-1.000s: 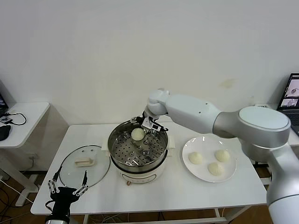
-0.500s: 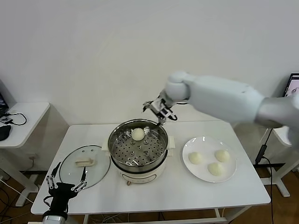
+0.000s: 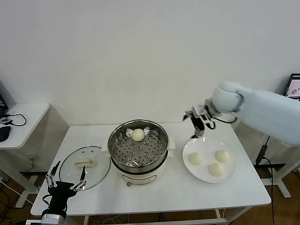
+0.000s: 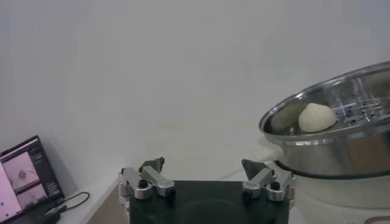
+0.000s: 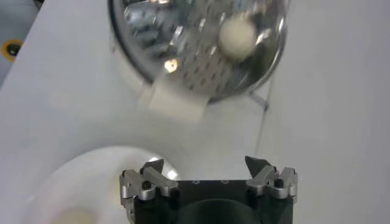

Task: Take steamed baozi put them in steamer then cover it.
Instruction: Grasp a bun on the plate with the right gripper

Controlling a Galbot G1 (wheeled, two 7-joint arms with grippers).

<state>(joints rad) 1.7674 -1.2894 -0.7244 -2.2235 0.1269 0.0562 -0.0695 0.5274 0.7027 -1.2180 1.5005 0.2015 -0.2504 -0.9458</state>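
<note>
Four steamed baozi: one [image 3: 138, 135] lies at the far side of the single steamer [image 3: 138, 149], three [image 3: 209, 162] on the one white plate [image 3: 188, 152] to its right. The right hand [image 3: 200, 123] hangs wide open and empty above the plate's far edge, the three baozi just nearer. The one cover [image 3: 84, 166] lies on the tabletop [image 3: 178, 192] left of the steamer. The left hand [image 3: 65, 185] waits open and empty at the near left edge.

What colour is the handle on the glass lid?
Beige, on the clear lid; its handle shows best in the head view.

Plain white wall [image 3: 117, 56], white table [image 3: 187, 197], side desk [image 3: 26, 117] with cables
</note>
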